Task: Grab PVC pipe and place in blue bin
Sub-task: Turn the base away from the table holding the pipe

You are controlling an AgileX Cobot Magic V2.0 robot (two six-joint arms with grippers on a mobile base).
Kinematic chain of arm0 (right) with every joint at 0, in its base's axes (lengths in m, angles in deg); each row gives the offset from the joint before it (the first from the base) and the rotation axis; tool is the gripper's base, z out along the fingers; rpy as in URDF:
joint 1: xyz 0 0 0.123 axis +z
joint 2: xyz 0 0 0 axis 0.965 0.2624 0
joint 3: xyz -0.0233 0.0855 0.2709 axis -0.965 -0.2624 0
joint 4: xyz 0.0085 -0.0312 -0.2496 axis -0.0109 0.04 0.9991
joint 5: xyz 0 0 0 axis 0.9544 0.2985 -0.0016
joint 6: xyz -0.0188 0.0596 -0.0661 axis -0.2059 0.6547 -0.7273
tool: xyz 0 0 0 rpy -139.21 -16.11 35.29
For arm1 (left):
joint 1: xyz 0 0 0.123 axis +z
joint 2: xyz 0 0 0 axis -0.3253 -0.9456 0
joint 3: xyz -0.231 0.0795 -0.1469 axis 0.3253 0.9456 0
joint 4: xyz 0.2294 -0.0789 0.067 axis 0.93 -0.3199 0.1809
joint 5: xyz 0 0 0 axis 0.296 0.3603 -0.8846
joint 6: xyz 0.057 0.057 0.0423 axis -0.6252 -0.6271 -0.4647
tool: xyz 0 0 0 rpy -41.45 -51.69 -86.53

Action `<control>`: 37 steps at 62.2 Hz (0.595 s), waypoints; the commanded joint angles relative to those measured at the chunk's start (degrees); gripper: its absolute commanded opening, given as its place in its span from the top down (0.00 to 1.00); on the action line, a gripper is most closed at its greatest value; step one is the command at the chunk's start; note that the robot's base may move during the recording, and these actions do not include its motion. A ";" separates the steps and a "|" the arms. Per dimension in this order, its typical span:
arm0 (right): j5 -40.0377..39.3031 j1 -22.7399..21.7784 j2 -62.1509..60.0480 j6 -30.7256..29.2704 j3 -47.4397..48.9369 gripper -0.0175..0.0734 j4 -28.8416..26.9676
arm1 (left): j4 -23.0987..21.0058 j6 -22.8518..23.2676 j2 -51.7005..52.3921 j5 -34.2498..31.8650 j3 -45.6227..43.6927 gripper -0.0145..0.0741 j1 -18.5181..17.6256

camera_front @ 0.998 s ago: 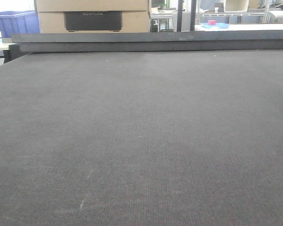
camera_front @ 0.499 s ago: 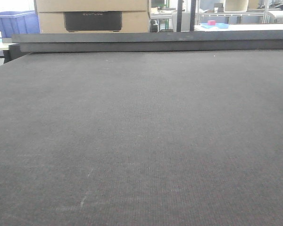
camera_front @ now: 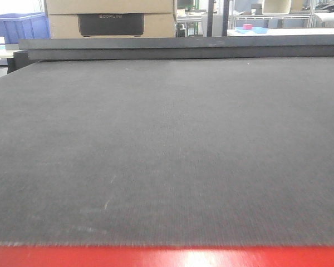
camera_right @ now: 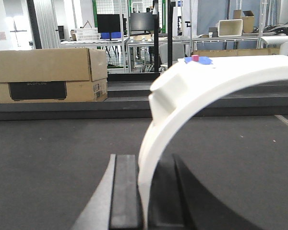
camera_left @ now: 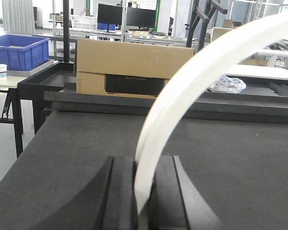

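Observation:
A white curved PVC pipe (camera_left: pixel 192 81) arcs up and to the right out of my left gripper (camera_left: pixel 145 191), which is shut on its thin edge above the dark mat. In the right wrist view a white curved PVC pipe (camera_right: pixel 197 88) with a thicker collar rises from my right gripper (camera_right: pixel 146 196), which is shut on its wall. Whether both hold one piece I cannot tell. The blue bin (camera_left: pixel 17 50) stands on a side table beyond the mat's far left corner, and the blue bin (camera_front: pixel 22 26) also shows at the top left of the front view. That view shows neither gripper nor pipe.
A cardboard box (camera_front: pixel 111 19) sits behind the raised black rail (camera_front: pixel 183 47) at the mat's far edge. A paper cup (camera_left: pixel 0 70) stands beside the bin. A red strip (camera_front: pixel 167 257) runs along the mat's near edge. Shelving and monitors fill the background.
The front view has drawn back: a red strip now shows along the bottom edge, and the box's left side and the bin have shifted slightly right, the poles and shelving on the right slightly left.

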 commanded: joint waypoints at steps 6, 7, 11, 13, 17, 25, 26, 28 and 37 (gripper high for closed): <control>-1.43 0.07 -0.23 -0.12 -0.09 0.99 0.28 | -0.38 0.20 0.38 -1.76 -0.07 0.96 0.31; -1.43 0.07 -0.23 -0.12 -0.09 0.99 0.28 | -0.38 0.20 0.38 -1.76 -0.07 0.96 0.31; -1.43 0.07 -0.23 -0.12 -0.09 0.99 0.28 | -0.38 0.20 0.38 -1.76 -0.07 0.96 0.31; -1.43 0.07 -0.23 -0.12 -0.09 0.99 0.28 | -0.38 0.20 0.38 -1.76 -0.07 0.96 0.31; -1.43 0.07 -0.23 -0.12 -0.09 0.99 0.28 | -0.38 0.20 0.38 -1.76 -0.07 0.96 0.31; -1.43 0.07 -0.23 -0.12 -0.09 0.99 0.28 | -0.38 0.20 0.38 -1.76 -0.07 0.96 0.31; -1.43 0.07 -0.23 -0.12 -0.09 0.99 0.28 | -0.38 0.20 0.38 -1.76 -0.07 0.96 0.31; -1.43 0.07 -0.23 -0.12 -0.09 0.99 0.28 | -0.38 0.20 0.38 -1.76 -0.07 0.96 0.31; -1.43 0.07 -0.23 -0.12 -0.09 0.99 0.28 | -0.38 0.20 0.38 -1.76 -0.07 0.96 0.31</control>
